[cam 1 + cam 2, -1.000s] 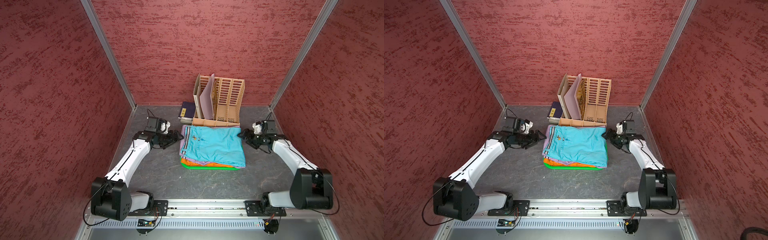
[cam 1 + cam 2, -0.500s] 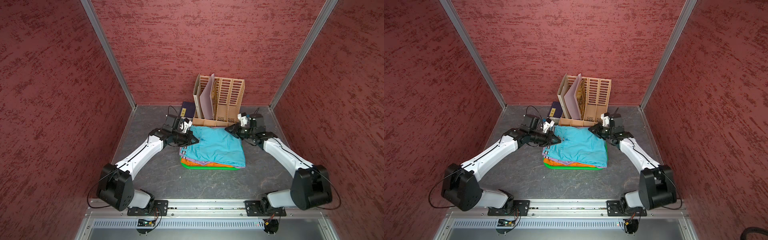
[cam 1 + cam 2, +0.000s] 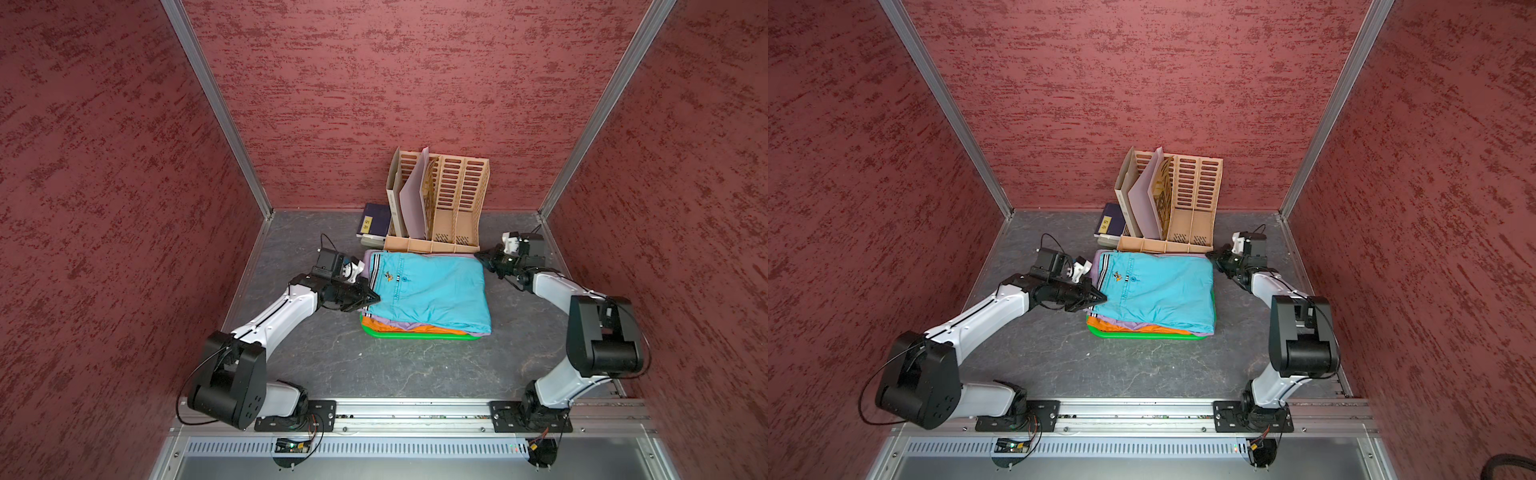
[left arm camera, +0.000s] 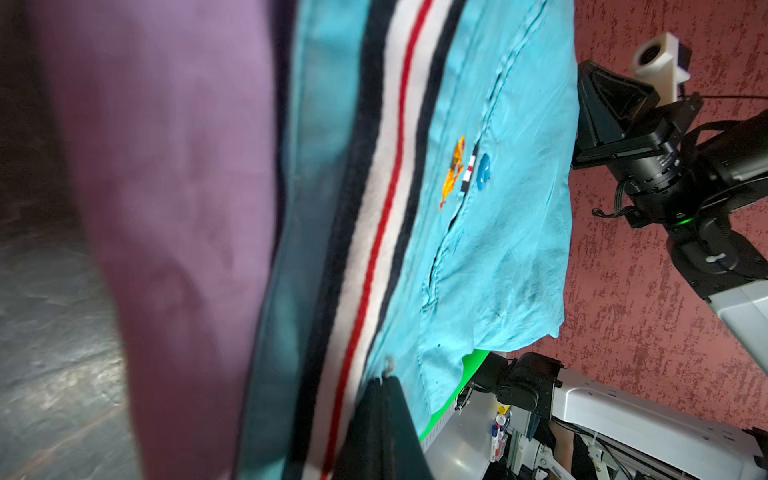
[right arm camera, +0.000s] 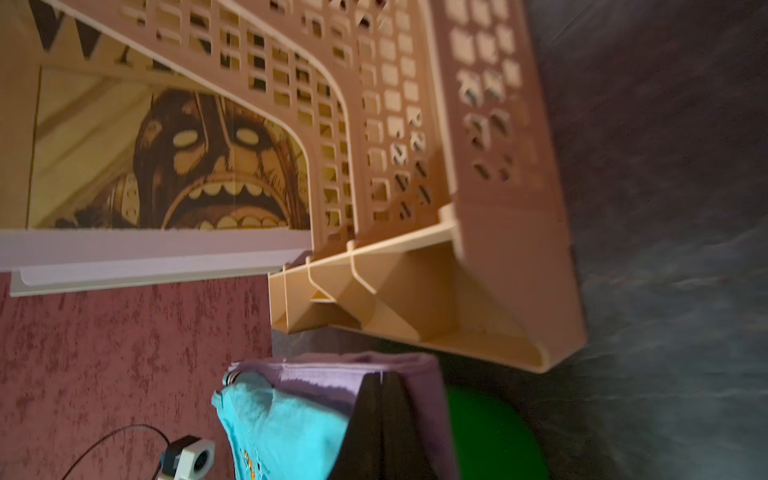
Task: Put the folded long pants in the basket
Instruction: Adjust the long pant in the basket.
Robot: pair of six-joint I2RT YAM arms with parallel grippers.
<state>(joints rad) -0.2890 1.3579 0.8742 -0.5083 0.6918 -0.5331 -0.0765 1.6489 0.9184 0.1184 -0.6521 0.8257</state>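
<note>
The left arm (image 3: 282, 311) reaches from its base at the worktop's (image 3: 332, 374) near edge, forearm low and nearly level. The left gripper (image 3: 371, 298) lies against the left side of the stack. Its jaws are clenched together, tips on the teal pants (image 3: 436, 291) by the striped waistband. Whether any cloth is pinched between them I cannot tell.

The right arm (image 3: 557, 286) stands up from the near right corner and bends inward. The right gripper (image 3: 481, 254) points at the stack's far right corner, its jaws also pressed tight. In the right wrist view its dark fingers (image 5: 380, 424) cover the corner of the lilac pants (image 5: 332, 370), so a grip there cannot be made out.

The pants are piled in the basket (image 3: 415, 335), which sits mid-worktop just before the beige file organiser (image 3: 453, 208) at the far edge. Teal is on top, with lilac and then orange pants (image 3: 432, 329) showing as thin strips below. The cloth overhangs the basket, so only its near green rim and some of its right side show. A tan pair cannot be made out. A dark book lies to the left of the organiser. Both wrist views are blurred.
</note>
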